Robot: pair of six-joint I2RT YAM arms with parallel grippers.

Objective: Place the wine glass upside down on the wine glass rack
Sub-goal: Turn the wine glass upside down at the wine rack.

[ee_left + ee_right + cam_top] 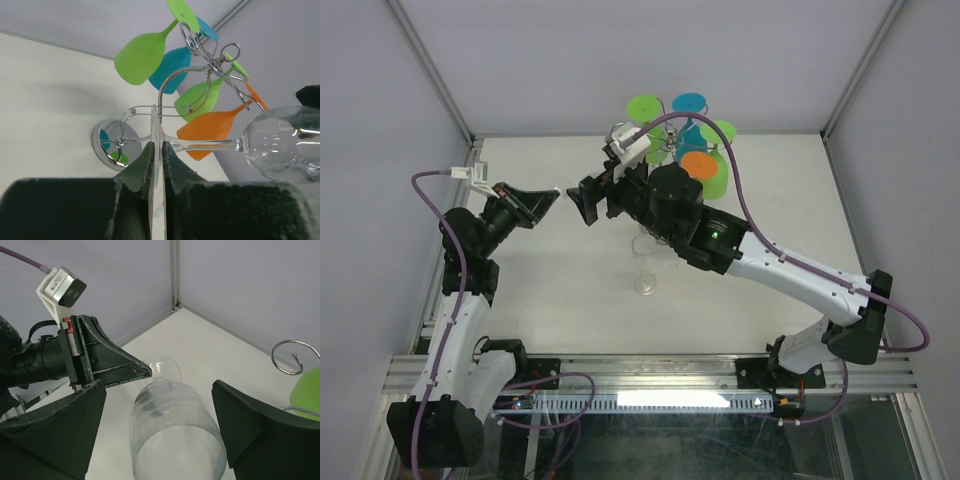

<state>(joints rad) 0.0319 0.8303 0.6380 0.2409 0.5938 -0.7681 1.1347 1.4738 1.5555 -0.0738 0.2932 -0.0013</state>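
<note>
A clear wine glass [282,145] lies on its side in the air. My left gripper [157,148] is shut on its flat foot, seen edge-on between the pads, with the stem [210,145] running off to the right. My right gripper [159,386] is open, one finger on each side of the bowl [175,435] with a gap on both sides. In the top view the left gripper [548,200] and right gripper [588,197] face each other tip to tip. The chrome wine glass rack [672,135] stands at the back behind the right wrist, and also shows in the left wrist view [200,70].
Green [643,107], blue [688,103] and orange [698,165] plastic glasses hang upside down on the rack. A second clear wine glass [644,268] stands upright on the table under the right arm. A free curled rack arm [290,357] shows at the right. Enclosure walls rise behind.
</note>
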